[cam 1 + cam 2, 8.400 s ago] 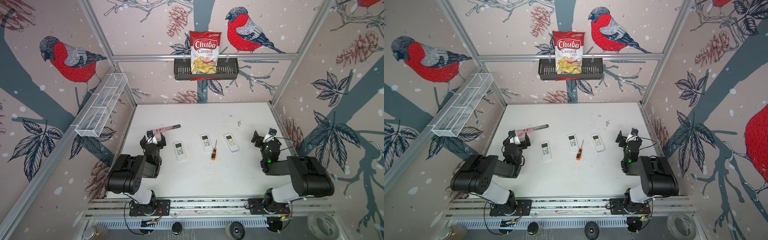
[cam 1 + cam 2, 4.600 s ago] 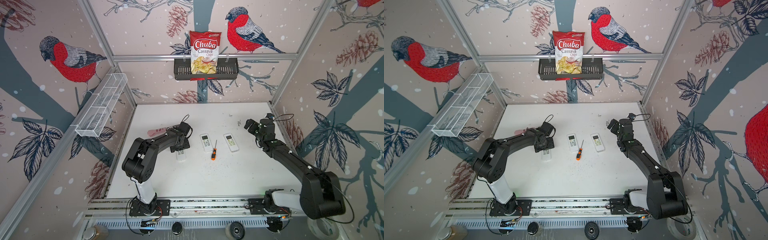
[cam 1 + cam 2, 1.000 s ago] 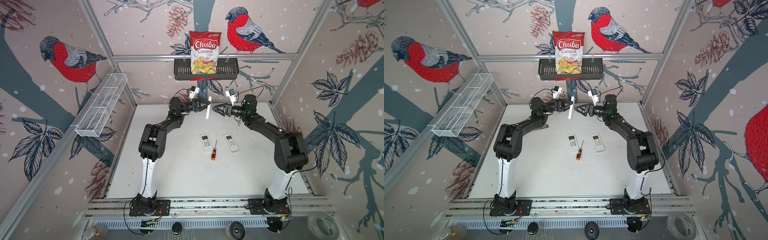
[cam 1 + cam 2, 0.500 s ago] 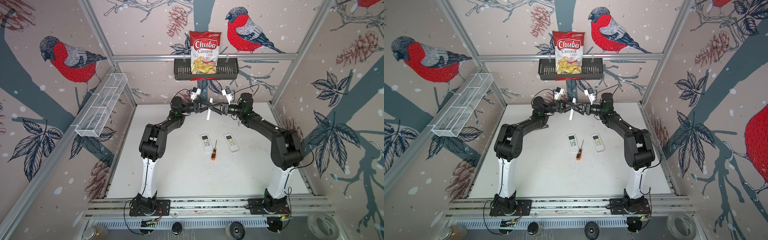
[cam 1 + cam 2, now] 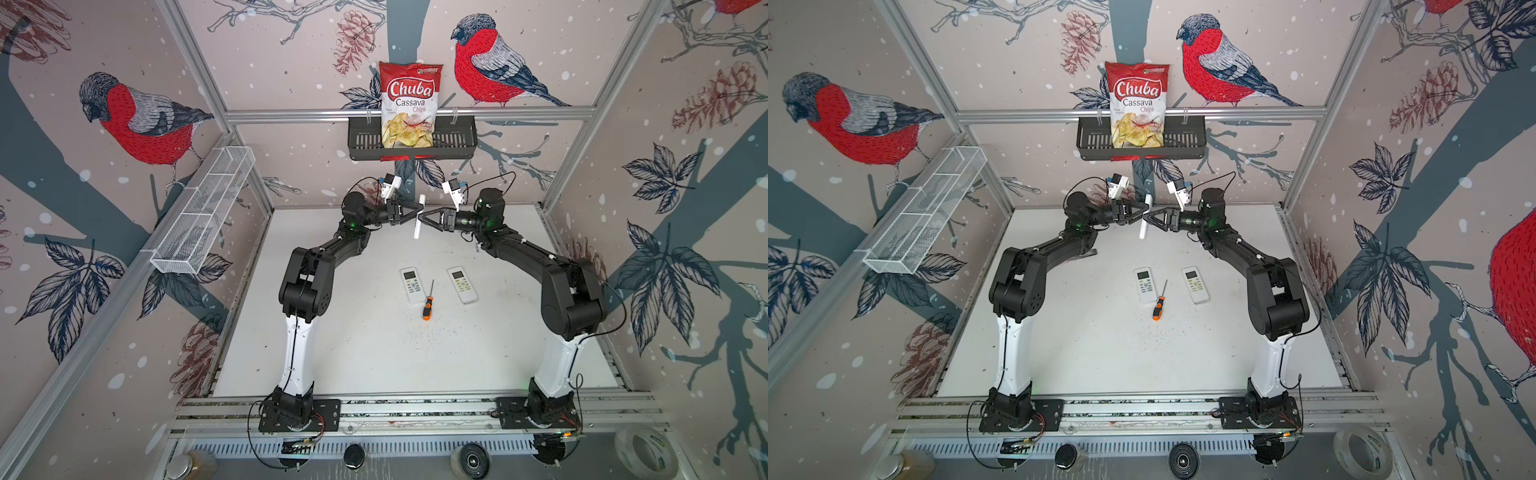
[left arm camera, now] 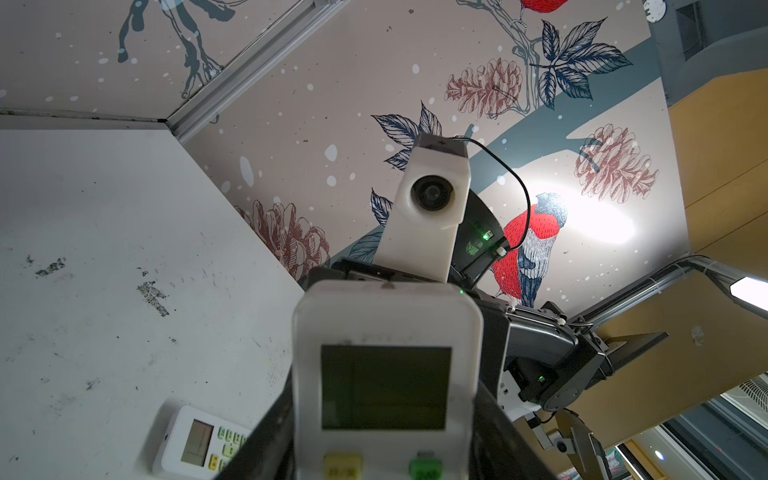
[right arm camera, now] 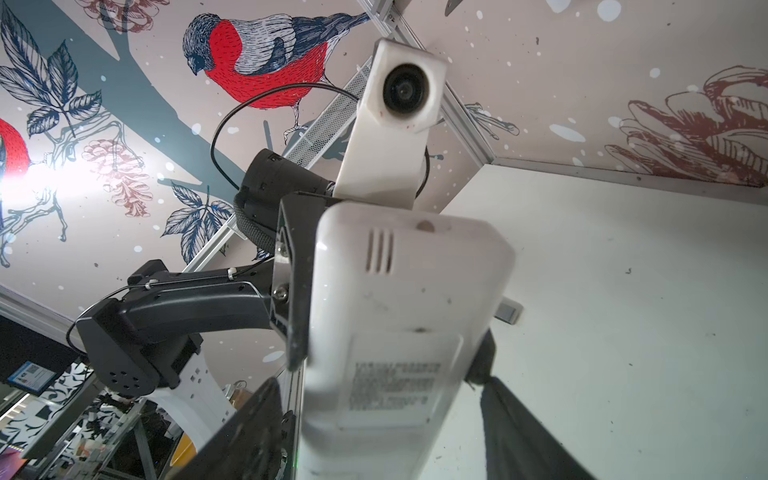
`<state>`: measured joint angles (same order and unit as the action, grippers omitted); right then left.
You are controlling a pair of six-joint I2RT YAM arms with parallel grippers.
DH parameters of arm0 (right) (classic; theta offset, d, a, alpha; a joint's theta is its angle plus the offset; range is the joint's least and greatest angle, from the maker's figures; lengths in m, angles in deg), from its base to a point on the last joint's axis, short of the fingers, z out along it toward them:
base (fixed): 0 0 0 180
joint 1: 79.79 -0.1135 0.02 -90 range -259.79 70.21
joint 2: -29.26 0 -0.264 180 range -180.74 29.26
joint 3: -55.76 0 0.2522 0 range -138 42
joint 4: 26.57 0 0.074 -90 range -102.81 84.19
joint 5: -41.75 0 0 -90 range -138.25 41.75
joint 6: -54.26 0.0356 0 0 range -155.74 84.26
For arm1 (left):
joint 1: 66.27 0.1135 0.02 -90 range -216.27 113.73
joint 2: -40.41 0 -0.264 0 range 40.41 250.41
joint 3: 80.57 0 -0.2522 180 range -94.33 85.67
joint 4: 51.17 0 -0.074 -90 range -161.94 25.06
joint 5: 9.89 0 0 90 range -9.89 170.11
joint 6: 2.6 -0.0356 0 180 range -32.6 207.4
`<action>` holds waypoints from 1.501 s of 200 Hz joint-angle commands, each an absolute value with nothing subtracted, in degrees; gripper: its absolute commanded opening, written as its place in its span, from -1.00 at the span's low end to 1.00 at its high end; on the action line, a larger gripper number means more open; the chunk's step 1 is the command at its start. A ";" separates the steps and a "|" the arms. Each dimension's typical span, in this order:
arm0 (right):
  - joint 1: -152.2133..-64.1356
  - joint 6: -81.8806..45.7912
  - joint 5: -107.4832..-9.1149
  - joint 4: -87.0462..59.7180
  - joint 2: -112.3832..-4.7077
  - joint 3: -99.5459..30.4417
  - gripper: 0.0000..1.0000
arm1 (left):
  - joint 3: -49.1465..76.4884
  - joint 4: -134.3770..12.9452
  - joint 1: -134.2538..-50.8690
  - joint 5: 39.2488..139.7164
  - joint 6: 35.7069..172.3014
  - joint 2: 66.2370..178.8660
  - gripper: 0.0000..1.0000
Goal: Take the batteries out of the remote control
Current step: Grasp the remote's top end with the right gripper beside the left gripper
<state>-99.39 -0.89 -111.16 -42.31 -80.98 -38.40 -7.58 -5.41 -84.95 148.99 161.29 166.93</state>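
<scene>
Surroundings: walled cell papered with red-breasted birds, pine cones and leaves, floored by a white worktop [image 5: 374, 353] marked with dark scuffs.
Back wall: black slotted basket [image 5: 453, 141] carrying a red-and-white Chuba cassava chips bag [image 5: 409, 104].
Side wall: white wire-mesh trough [image 5: 203, 216], on the left in both top views.
Held item: white remote control [image 5: 419, 218] with a grey display, in the air over the rear of the worktop, nearly upright, between the tips of the two arms.
Left arm [image 5: 307, 282]: left jaws clenched on the white remote control [image 6: 386, 374], one on each long edge. Its display and coloured buttons face the left wrist camera.
Right arm [image 5: 569, 291]: right jaws stand on either side of the same remote from the opposite side. Whether they press on it cannot be told.
Remote's back: the right wrist view shows vent slots and a flat panel with a printed label.
Batteries: hidden in every view.
On the worktop: two more white remotes [image 5: 411, 284] [image 5: 462, 284] lie flat, display up, near the middle and apart from each other. An orange-and-black-handled screwdriver [image 5: 427, 305] lies between them, nearer the left one.
</scene>
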 commanded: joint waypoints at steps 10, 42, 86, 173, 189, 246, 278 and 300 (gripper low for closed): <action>-99.39 1.32 -112.66 -46.74 -81.15 -38.29 0.47 | -7.51 -3.68 -84.94 148.93 160.70 166.33 -0.06; -99.40 3.31 -113.21 -49.08 -81.61 -38.29 0.37 | -6.78 -3.74 -85.06 148.87 160.52 165.83 -0.07; -99.49 4.95 -113.90 -51.01 -82.28 -38.48 0.37 | -6.88 -4.98 -85.21 149.02 159.56 165.81 -0.07; -100.17 5.69 -114.51 -51.14 -84.20 -40.26 0.07 | -6.91 -4.85 -85.19 148.89 159.29 166.47 -0.07; -100.21 6.17 -114.56 -51.93 -84.26 -40.01 0.07 | -6.76 -4.79 -85.20 148.88 159.29 166.45 -0.07; -100.18 7.85 -115.04 -54.54 -84.22 -39.52 0.18 | -6.94 -5.34 -85.30 148.89 159.12 166.47 -0.06; -100.36 7.50 -115.38 -54.56 -83.95 -39.30 0.40 | -6.84 -5.38 -85.29 148.59 159.12 166.58 -0.07; -100.40 7.50 -115.48 -54.46 -84.10 -39.45 0.34 | -6.84 -5.41 -85.54 148.57 159.12 166.64 -0.07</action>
<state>-99.95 7.89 -113.76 -50.46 -84.15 -39.32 -6.79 -5.65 -84.95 147.53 158.60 166.42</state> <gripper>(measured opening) 0.687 0.572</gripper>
